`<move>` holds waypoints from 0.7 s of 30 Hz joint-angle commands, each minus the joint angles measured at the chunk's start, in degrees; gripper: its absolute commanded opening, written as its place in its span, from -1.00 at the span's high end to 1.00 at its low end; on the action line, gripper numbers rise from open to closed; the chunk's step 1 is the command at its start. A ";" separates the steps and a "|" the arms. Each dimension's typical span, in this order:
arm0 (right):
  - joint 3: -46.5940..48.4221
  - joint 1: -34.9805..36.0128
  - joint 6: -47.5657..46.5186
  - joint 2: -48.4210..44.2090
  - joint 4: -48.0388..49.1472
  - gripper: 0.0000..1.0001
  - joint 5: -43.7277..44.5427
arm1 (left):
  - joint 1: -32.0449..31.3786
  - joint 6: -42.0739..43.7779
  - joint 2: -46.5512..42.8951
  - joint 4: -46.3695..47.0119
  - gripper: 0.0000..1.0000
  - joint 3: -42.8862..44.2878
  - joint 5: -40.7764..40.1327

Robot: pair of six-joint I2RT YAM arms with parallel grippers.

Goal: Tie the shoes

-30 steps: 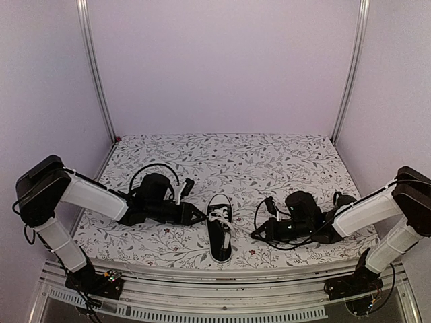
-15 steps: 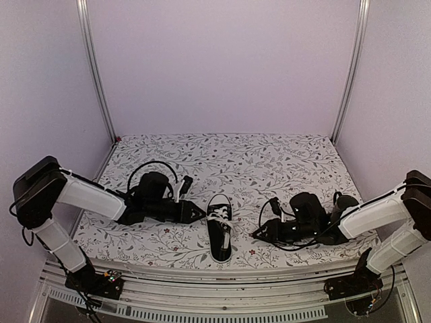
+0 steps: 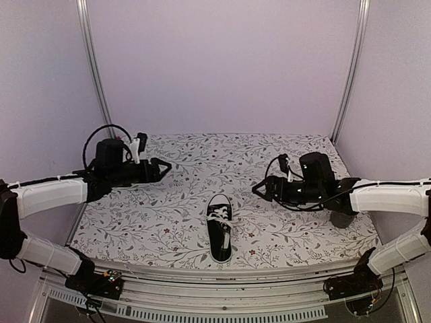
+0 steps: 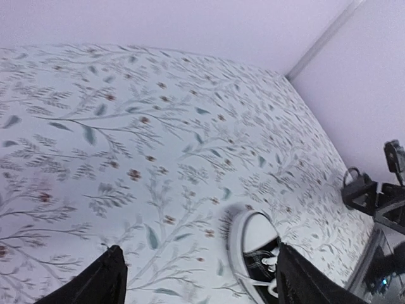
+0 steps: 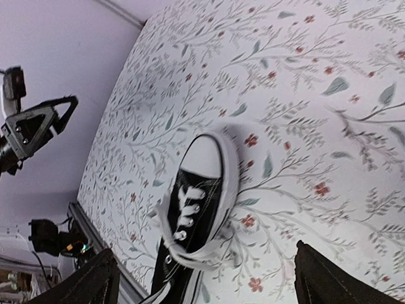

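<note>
- The surface (image 3: 236, 151) is a white sheet printed with grey leafy sprigs and small red flowers, with pale walls on three sides.
- The left arm (image 3: 54, 194) reaches from the near left corner toward the far left of the surface. Its wrist hangs above the pattern.
- The right arm (image 3: 390, 198) stretches in from the right, level and above the surface.
- The shoe (image 3: 219, 235), black canvas with a white sole and toe cap, lies near the near edge at the middle. It sits upright on its sole, toe pointing away from the arm bases, between the two grippers and well apart from both.
- The left gripper (image 3: 165, 165) points right. In its wrist view the fingers (image 4: 104, 282) stand wide apart with nothing between them.
- The right gripper (image 3: 258, 191) points left. Its fingers (image 5: 95, 278) are likewise spread wide and empty.
- The white laces (image 5: 183, 209) run through the eyelets, and a loose loop spills over the shoe's side. Whether they are knotted cannot be told.
</note>
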 commanded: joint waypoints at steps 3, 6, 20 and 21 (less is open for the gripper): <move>-0.94 -18.19 -8.43 -5.07 -4.75 -0.97 0.64 | 25.58 -0.17 -11.43 -0.68 -0.73 -8.04 1.62; -3.11 -27.13 -11.69 -8.90 -4.26 -0.98 0.50 | 37.31 -2.79 -18.03 1.31 -0.84 -14.71 2.57; -28.07 -39.65 -28.85 -28.36 23.76 -0.99 24.40 | 44.05 6.60 -13.06 29.73 -0.93 -24.87 -13.74; -28.89 -39.64 -29.23 -27.73 25.35 -0.99 25.05 | 43.36 7.09 -11.84 32.86 -0.93 -25.81 -14.15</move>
